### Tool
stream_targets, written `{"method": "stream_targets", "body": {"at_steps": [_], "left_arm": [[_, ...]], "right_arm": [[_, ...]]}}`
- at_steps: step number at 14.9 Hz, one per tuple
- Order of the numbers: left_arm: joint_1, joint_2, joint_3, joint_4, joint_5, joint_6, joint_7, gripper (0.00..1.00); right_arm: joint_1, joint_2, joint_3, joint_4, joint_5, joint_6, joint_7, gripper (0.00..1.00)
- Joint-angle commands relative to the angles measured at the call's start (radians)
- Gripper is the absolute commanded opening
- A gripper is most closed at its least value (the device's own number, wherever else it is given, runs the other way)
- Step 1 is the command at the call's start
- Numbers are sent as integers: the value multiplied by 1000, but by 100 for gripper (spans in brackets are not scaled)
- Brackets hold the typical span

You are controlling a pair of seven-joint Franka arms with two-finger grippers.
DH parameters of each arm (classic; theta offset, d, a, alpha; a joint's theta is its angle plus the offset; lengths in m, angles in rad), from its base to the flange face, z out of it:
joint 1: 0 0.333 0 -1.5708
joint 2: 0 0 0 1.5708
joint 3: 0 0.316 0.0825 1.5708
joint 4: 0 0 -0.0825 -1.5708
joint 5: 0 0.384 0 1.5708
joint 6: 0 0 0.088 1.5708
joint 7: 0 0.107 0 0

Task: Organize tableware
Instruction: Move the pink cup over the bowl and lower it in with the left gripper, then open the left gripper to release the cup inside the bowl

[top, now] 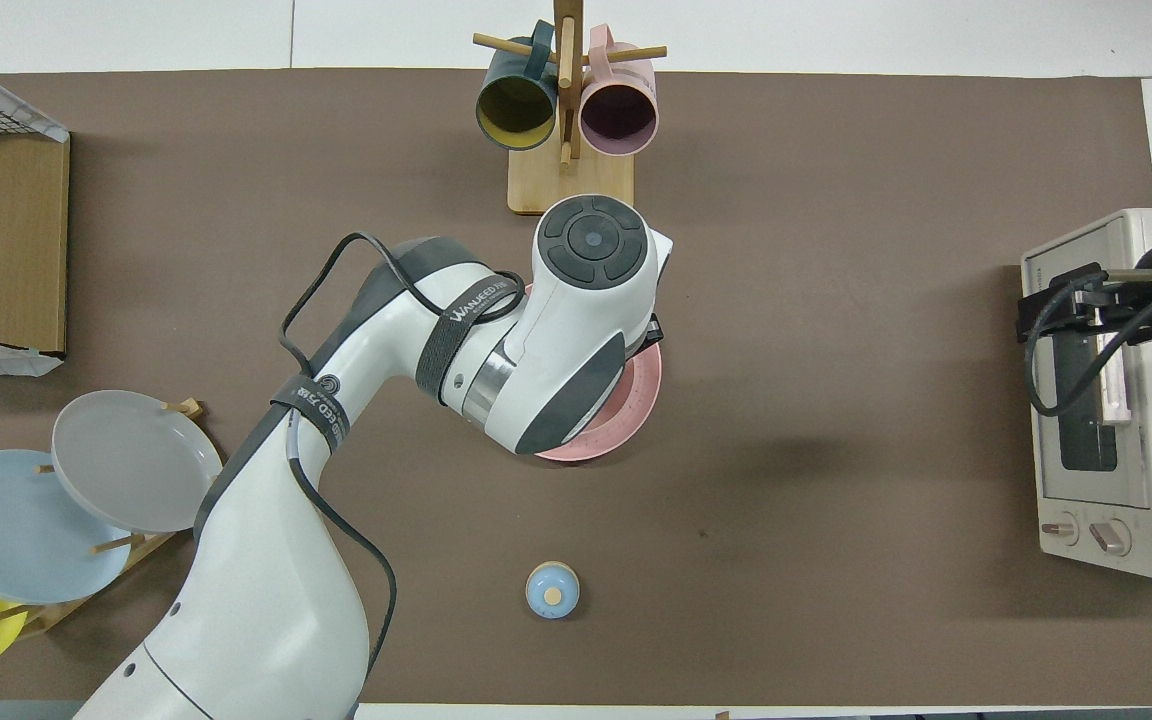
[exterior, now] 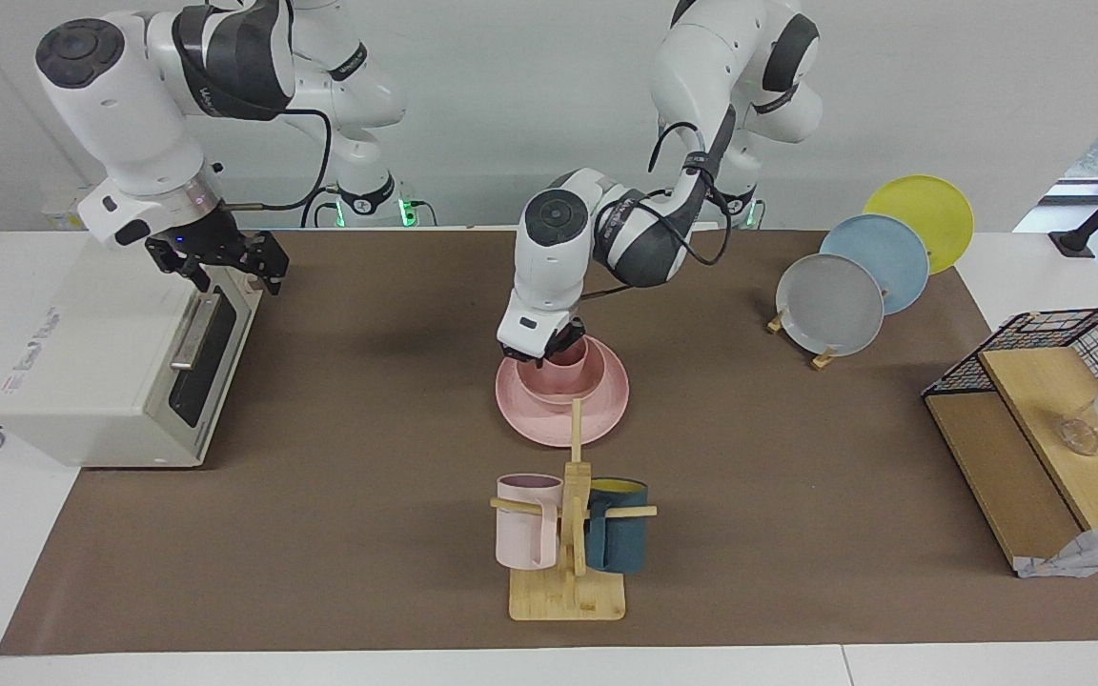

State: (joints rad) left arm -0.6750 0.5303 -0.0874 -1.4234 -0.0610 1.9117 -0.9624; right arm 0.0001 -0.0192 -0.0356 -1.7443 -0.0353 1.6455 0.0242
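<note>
Pink cup in bowl on plate, clenched by left claw.

Matte pink plate; wooden mug stand; glossy white arms

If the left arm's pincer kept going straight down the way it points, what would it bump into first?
Most likely the pink cup, standing in the pink bowl on the pink plate; the left pincer is already at the cup's rim.

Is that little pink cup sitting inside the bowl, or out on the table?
Inside. The cup stands upright in the pink bowl, which rests on the pink plate, with the left tool at its rim.
</note>
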Motion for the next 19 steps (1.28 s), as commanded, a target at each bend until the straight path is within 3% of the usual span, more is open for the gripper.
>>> {"method": "stream_targets", "body": {"at_steps": [1, 2, 3, 7, 13, 17, 19], "left_arm": [[-17, -10, 15, -49, 26, 52, -9, 0], [-17, -10, 15, -49, 27, 50, -4, 19], [-18, -10, 17, -46, 39, 44, -1, 99], [-2, -29, 14, -22, 52, 4, 4, 100], [138, -278, 25, -8, 40, -210, 77, 100], [354, -433, 25, -14, 38, -377, 386, 100], [455, -469, 26, -26, 38, -436, 567, 100]], "right_arm": [[-32, -2, 13, 14, 17, -24, -38, 100], [-32, -2, 13, 12, 17, -23, -40, 100], [-32, -2, 13, 14, 17, -23, -44, 100], [-22, 1, -10, 25, 26, -23, -47, 100], [-20, -2, -17, 63, 52, -29, -40, 100], [-19, -2, -17, 101, 51, -99, -40, 100], [-19, -5, -17, 104, 51, -101, -40, 100]]}}
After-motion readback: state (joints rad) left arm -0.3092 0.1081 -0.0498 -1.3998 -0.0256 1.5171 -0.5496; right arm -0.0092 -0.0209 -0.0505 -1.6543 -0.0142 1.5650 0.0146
